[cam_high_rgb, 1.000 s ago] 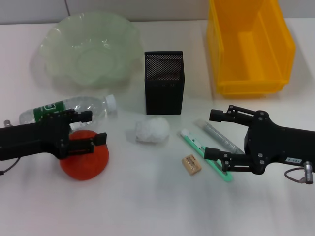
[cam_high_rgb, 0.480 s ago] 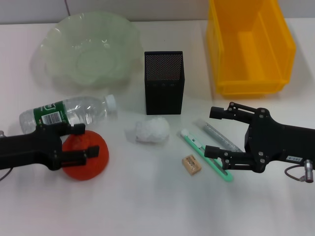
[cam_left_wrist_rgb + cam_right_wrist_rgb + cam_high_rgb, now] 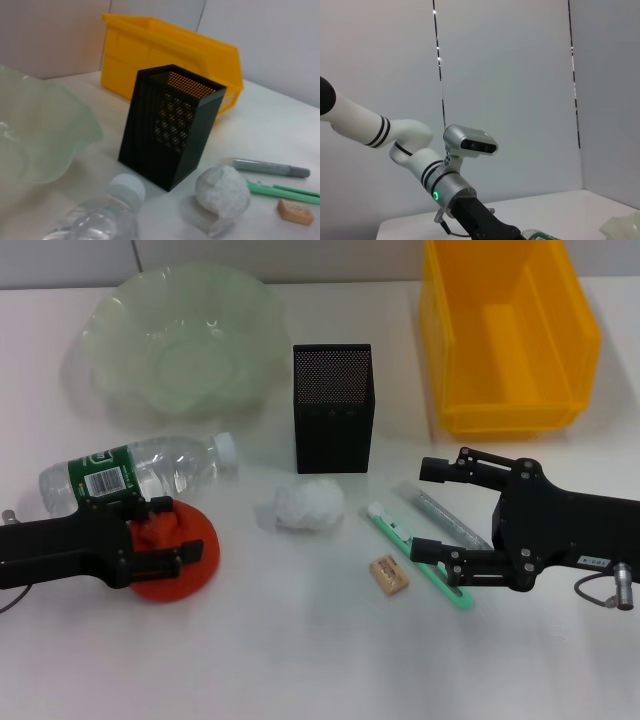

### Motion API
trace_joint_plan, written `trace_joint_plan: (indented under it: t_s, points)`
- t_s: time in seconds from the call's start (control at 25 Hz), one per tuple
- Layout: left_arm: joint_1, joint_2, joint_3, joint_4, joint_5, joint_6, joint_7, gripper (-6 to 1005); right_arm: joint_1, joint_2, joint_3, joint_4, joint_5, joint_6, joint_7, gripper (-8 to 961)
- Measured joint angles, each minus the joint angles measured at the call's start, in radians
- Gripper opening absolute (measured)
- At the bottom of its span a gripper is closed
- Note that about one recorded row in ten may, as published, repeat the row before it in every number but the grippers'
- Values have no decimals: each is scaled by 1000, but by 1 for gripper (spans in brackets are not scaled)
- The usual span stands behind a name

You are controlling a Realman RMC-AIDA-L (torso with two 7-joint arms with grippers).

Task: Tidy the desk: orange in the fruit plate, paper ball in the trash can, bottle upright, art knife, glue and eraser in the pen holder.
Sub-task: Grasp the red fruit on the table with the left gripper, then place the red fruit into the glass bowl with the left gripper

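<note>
The orange (image 3: 185, 578) lies at the front left of the desk (image 3: 280, 660). My left gripper (image 3: 167, 530) is down over it, open, one finger along its far side and one across its near top. The bottle (image 3: 140, 468) lies on its side just behind, its cap (image 3: 125, 189) toward the pen holder (image 3: 333, 410). The paper ball (image 3: 310, 505) rests in front of the pen holder. My right gripper (image 3: 434, 510) hovers open over the glue (image 3: 428, 502) and the art knife (image 3: 392, 528). The eraser (image 3: 389, 574) sits beside the knife. The fruit plate (image 3: 110, 315) and trash can (image 3: 500, 420) stand behind.
The fruit plate is back left and the trash can back right, with the pen holder between them. In the left wrist view the pen holder (image 3: 172, 125), paper ball (image 3: 222, 192), glue (image 3: 270, 167) and eraser (image 3: 296, 211) lie ahead.
My left gripper has come down from above the orange to sit around it and drawn slightly left. The right gripper has barely shifted.
</note>
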Motion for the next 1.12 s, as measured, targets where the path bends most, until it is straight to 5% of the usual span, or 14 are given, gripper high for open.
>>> trace_joint_plan:
  t_s: [0.44,0.8,1.12]
  points:
    - [6,-4,-12,0,-9,-32,52,704,4,3,0,0,0,-11,0,823]
    - [8,-5,-5,0,-9,-41,53,268,6,3,4,16,1,-12,0,823]
    - [9,-4,-12,0,-73,18,47,195,12,2,8,24,1,-28,0,824]
